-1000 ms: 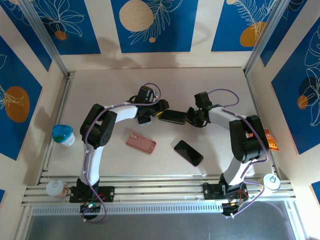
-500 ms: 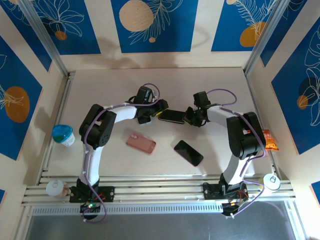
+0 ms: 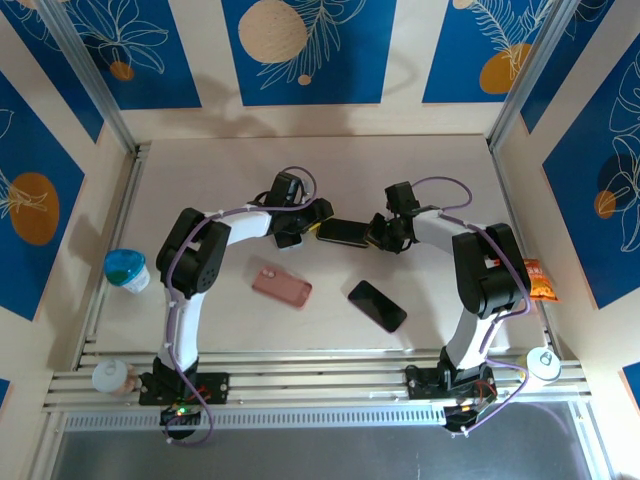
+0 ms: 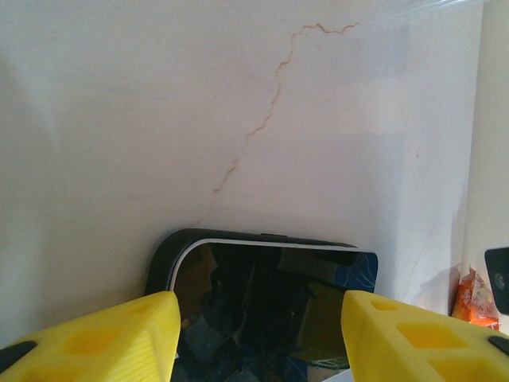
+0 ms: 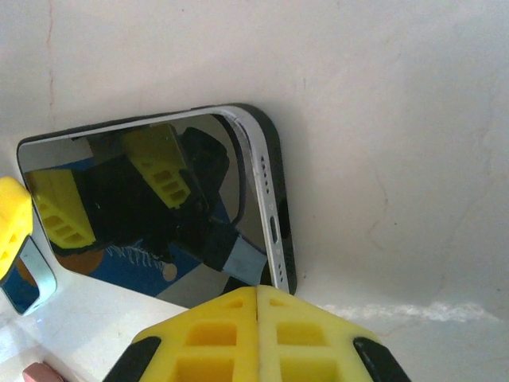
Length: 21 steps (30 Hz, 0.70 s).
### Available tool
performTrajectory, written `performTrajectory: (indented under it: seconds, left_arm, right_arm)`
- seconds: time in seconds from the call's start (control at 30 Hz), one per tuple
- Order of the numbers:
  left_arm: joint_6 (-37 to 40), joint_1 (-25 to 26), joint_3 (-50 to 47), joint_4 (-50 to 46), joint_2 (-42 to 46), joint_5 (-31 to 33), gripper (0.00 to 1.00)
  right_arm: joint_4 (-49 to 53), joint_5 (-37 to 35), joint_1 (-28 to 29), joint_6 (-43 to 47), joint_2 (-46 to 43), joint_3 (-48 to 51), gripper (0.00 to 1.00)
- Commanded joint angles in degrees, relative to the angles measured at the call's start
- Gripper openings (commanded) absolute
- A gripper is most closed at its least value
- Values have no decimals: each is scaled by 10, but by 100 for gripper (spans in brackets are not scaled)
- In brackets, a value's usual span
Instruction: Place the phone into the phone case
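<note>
A dark-screened phone point(image 3: 343, 232) lies mid-table, its silver edge point(image 5: 266, 203) sitting in a black case whose rim point(image 4: 171, 247) shows round its corner. My left gripper point(image 3: 312, 222) is at the phone's left end. It is open, and its yellow fingers point(image 4: 119, 334) stand on either side over the screen point(image 4: 270, 302). My right gripper point(image 3: 376, 232) is shut with nothing in it, its joined tips point(image 5: 257, 298) right at the phone's right end. A pink case point(image 3: 281, 286) and a second black slab point(image 3: 377, 305) lie nearer the arm bases.
A teal-lidded cup point(image 3: 127, 269) and a small white bottle point(image 3: 110, 377) stand at the left rail. An orange packet point(image 3: 541, 280) and a white round object point(image 3: 543, 362) sit at the right edge. Walls close the table on three sides.
The right gripper has crept slightly left against the phone's end. The left gripper has barely shifted, and the phone stays between them.
</note>
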State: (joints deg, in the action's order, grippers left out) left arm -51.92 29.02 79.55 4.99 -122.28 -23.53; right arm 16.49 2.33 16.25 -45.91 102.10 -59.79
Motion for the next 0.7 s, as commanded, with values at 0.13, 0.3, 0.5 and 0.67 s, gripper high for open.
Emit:
performTrajectory:
  seconds: [0.13, 0.3, 0.5, 0.67]
  left_arm:
    - [16, -4, -32, 2, 33, 22, 57]
    - [11, -4, -37, 10, 42, 18, 57]
    - [10, -4, -35, 13, 48, 17, 57]
    - [10, -4, -30, 7, 35, 17, 57]
  right_arm:
    - [36, 1, 5, 13, -34, -19, 0]
    - [34, 0, 5, 9, -29, -10, 0]
    - [26, 0, 5, 8, -15, -4, 0]
    - [18, 3, 5, 8, 4, -3, 0]
